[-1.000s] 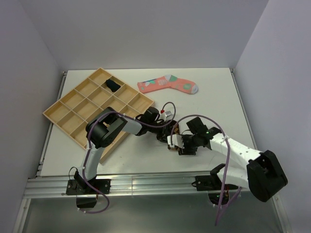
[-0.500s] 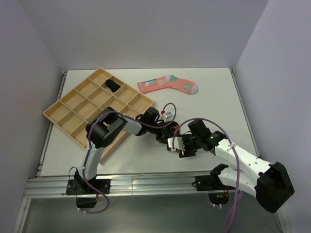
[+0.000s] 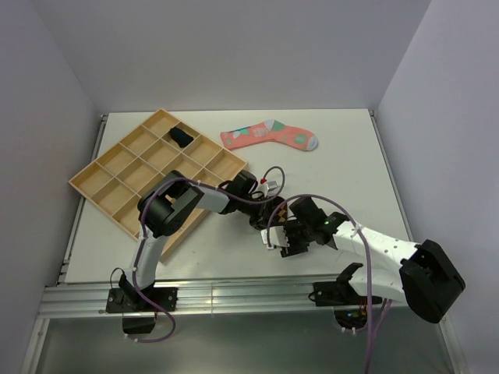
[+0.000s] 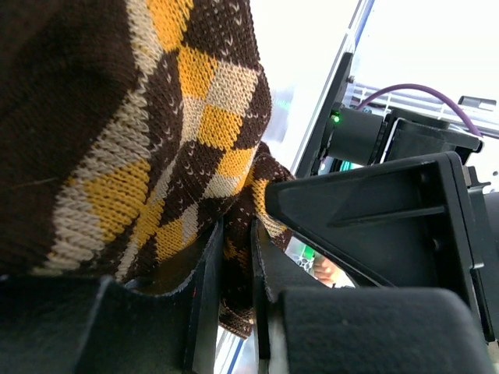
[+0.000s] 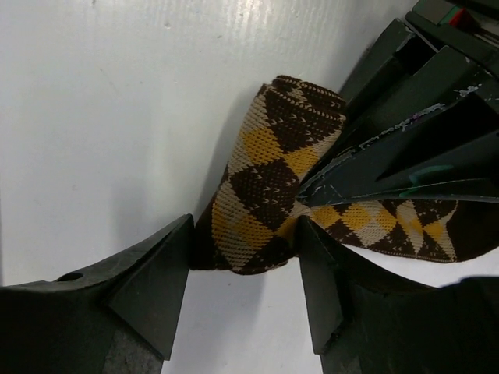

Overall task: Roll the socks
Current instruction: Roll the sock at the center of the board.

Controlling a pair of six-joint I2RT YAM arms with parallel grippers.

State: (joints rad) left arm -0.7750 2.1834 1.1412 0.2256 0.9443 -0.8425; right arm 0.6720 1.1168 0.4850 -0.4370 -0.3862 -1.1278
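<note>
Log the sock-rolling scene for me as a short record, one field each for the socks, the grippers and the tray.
brown diamond sock: partly rolled, on the table, between both grippers
left gripper: shut on brown diamond sock
right gripper: open, fingers either side of the rolled end
pink sock: flat on the table's far side, untouched
navy sock: in a far compartment of the wooden tray

You have nothing legible to read: no lettering, label or number on the diamond-patterned sock (image 5: 261,183) or elsewhere.
</note>
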